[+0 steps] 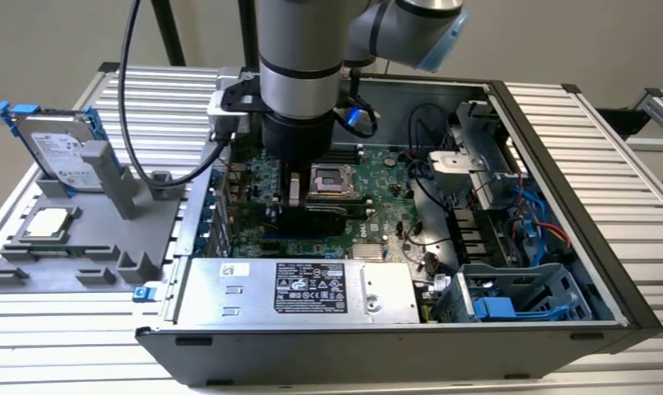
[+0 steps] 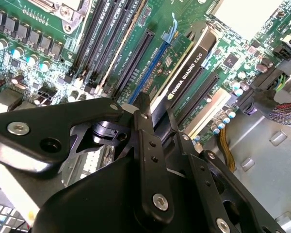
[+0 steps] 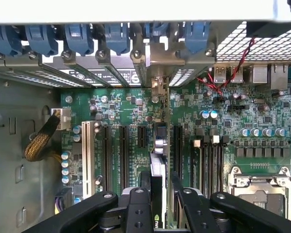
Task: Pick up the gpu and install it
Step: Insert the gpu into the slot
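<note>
Gripping the thin black-shrouded gpu (image 2: 184, 65) edge-on, my black two-finger gripper (image 3: 157, 194) holds it upright over the green motherboard (image 1: 387, 193). Silver power supply (image 1: 299, 288) sits at six o'clock in the exterior view.

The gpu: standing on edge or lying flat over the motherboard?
On edge. The gpu stands upright among the motherboard slots, its top edge pinched by the claw; whether it is fully seated, cannot tell.

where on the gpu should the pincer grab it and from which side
Judging by its pose, grip the gpu by its long free edge, from above, one finger on each flat face. It stands on edge over the motherboard slots, with its faces vertical and its lower edge down at the board. The pincer already straddles that top edge this way in both wrist views.
</note>
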Available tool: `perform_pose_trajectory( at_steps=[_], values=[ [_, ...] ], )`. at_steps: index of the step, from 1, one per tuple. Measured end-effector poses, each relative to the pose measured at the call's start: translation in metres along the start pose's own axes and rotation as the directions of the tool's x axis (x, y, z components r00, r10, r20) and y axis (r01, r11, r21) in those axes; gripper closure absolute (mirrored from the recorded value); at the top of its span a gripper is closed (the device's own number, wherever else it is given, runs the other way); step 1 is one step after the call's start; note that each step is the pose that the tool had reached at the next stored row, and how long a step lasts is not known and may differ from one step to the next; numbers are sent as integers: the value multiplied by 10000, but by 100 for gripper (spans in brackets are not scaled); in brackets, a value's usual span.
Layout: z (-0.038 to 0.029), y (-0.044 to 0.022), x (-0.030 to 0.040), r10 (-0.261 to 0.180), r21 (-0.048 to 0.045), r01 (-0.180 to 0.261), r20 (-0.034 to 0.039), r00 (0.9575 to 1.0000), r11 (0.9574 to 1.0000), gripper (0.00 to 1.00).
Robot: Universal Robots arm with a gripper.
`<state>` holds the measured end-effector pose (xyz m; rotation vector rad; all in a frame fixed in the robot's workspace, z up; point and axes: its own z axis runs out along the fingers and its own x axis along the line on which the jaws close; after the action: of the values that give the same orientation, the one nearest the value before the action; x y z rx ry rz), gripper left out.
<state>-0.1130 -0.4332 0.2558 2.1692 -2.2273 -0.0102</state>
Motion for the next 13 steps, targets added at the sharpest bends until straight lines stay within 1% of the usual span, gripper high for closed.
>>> perform_pose_trajectory(
  at_steps=[7, 13],
  values=[
    [11, 5, 2, -18, 4, 18, 6, 10000, 10000, 100],
    [12, 11, 37, -41, 3, 41, 4, 10000, 10000, 100]
  ],
)
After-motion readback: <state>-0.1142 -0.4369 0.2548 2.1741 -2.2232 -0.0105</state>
